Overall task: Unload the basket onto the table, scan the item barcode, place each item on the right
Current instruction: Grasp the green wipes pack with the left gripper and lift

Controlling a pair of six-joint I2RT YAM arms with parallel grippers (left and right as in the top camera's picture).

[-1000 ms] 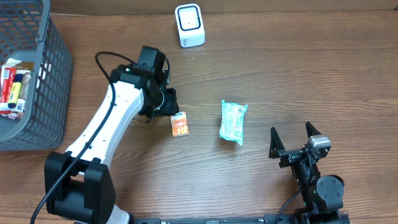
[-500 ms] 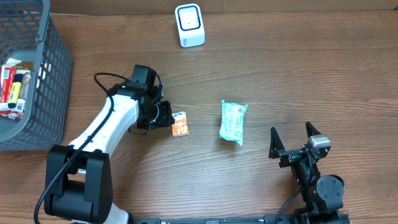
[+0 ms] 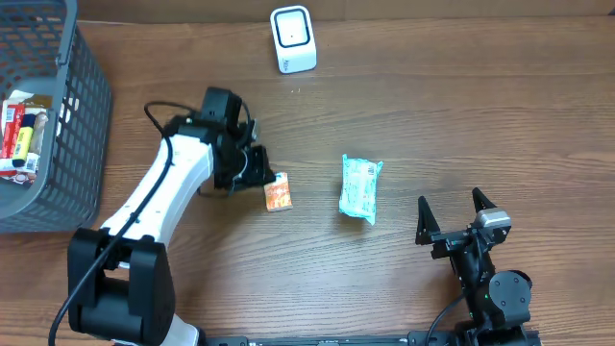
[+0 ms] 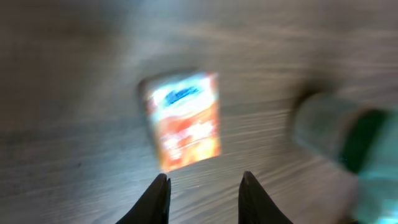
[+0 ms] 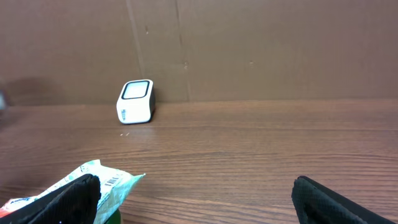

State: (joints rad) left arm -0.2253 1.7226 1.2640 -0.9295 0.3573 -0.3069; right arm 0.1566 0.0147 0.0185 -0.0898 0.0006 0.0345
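Orange packet (image 4: 185,121) lies just ahead of the left gripper (image 4: 205,186), the nearer one, long side pointing away from it; the gripper's fingers are close together, holding nothing.

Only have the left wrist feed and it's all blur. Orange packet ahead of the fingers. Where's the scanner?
Observer: The white box scanner stands at the table's far edge, beyond the small orange packet.
Operator: Green blur on my right?
Observer: That's a green-and-white plastic pouch, lying flat to the right of the packet and apart from it.
Operator: Right arm?
Observer: The right gripper sits at the near edge, open and empty.
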